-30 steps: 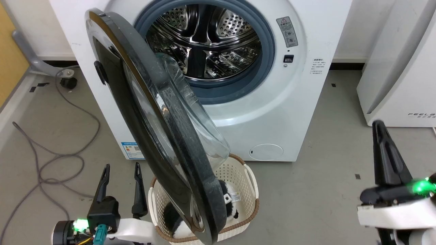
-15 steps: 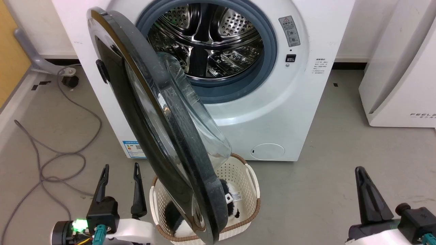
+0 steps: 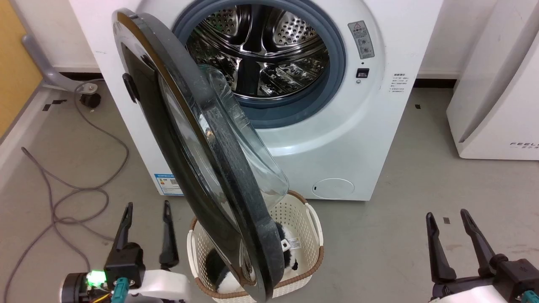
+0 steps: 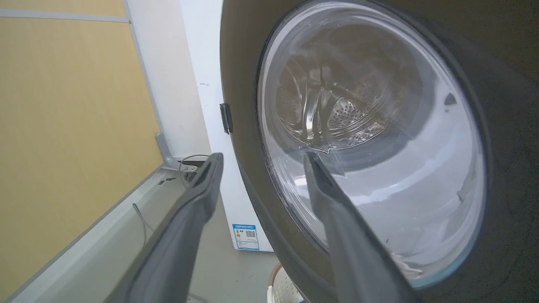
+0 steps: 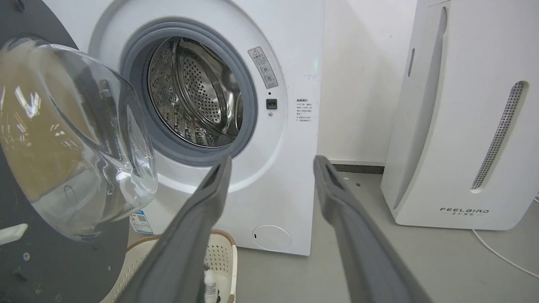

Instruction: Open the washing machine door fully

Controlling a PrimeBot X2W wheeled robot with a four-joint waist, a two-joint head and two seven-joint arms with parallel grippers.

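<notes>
Jaws released, nothing gripped: left jaws lower left, near the washing machine door; right jaws lower right, well clear. Door hangs partway open mid-frame, over the laundry basket. Swing unfinished, I reckon. Next: push its inner face leftward.

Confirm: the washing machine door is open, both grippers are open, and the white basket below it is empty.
Wrong on the basket: the head view shows a black-and-white soft toy in it. The washing machine door is open, and the left gripper and right gripper are open.
</notes>
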